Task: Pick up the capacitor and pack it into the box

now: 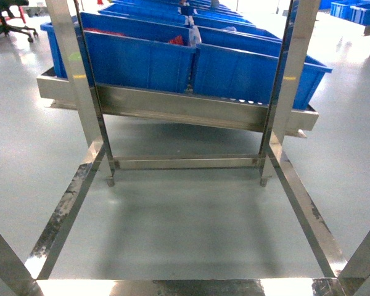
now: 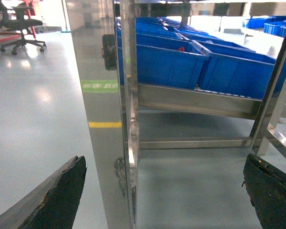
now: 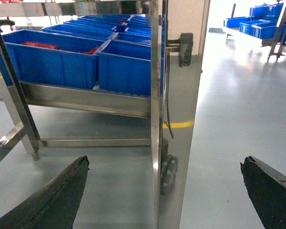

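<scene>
Two end effectors spread wide, nothing held.
I see no box or capacitor; left end effector [image 2: 164, 191] and right end effector [image 3: 164, 191] face blue bins [image 1: 191, 58] ahead, neither nearer.

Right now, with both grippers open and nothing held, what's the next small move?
Probably raise the right gripper toward the blue bins on the steel rack. Both it and the left gripper sit low and empty, and no pink box shows in any view.
</scene>
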Controlling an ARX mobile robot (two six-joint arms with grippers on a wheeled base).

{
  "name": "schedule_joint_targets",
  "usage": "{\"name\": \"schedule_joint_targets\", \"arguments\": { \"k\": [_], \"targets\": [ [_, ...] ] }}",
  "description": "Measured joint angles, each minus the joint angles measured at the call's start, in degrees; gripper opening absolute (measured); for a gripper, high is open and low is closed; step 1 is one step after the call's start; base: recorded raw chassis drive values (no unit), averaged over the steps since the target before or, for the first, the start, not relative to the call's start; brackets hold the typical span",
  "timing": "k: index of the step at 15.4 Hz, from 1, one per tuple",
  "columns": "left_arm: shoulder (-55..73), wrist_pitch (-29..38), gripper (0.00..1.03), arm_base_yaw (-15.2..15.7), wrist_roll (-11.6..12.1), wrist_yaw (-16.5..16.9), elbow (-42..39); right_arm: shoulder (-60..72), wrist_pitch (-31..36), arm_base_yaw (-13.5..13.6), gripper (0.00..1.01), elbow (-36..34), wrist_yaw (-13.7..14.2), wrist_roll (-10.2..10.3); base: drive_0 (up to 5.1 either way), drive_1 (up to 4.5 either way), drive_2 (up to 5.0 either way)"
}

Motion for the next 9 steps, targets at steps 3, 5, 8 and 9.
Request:
{"name": "schedule_joint_targets", "arguments": {
  "k": [3, 5, 8, 9],
  "targets": [
    [0.0, 0.0, 0.98, 0.0, 0.0, 0.0, 0.0, 0.0, 0.0, 0.0, 0.98, 0.0, 0.0, 0.0, 0.0, 0.0, 0.0],
    [0.0, 0.0, 0.98, 0.0, 0.0, 0.0, 0.0, 0.0, 0.0, 0.0, 0.98, 0.0, 0.0, 0.0, 0.0, 0.0, 0.0],
    [0.0, 0.0, 0.98, 0.0, 0.0, 0.0, 0.0, 0.0, 0.0, 0.0, 0.98, 0.0, 0.0, 0.0, 0.0, 0.0, 0.0],
    [0.0, 0.0, 0.98, 0.0, 0.0, 0.0, 0.0, 0.0, 0.0, 0.0, 0.98, 0.0, 0.0, 0.0, 0.0, 0.0, 0.0]
  ]
}}
